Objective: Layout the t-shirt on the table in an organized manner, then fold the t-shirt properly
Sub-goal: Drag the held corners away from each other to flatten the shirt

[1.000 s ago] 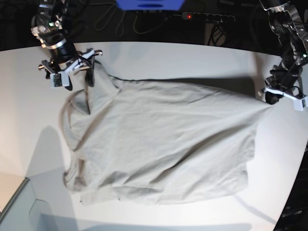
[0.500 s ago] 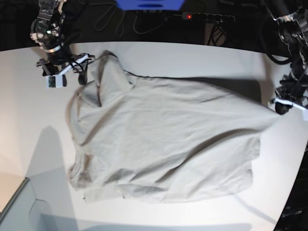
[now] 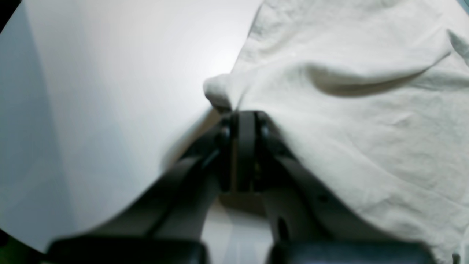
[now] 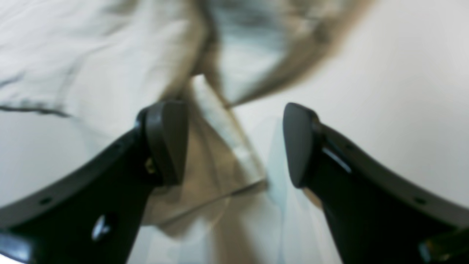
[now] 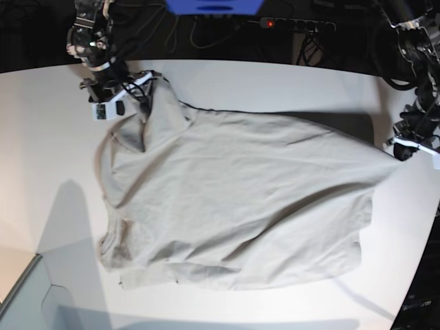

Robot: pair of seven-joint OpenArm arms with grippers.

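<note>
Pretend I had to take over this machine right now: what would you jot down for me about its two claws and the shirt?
Left gripper: shut on a corner of the t-shirt, at the base view's right edge.
Right gripper: open, holding nothing, with a fold of cloth lying between its fingers at the shirt's far left corner.
The shirt lies spread but wrinkled on the table, its left side bunched.
Done: rough spreading.
Left: flatten the bunched side, smooth the shirt, then fold it.
</note>
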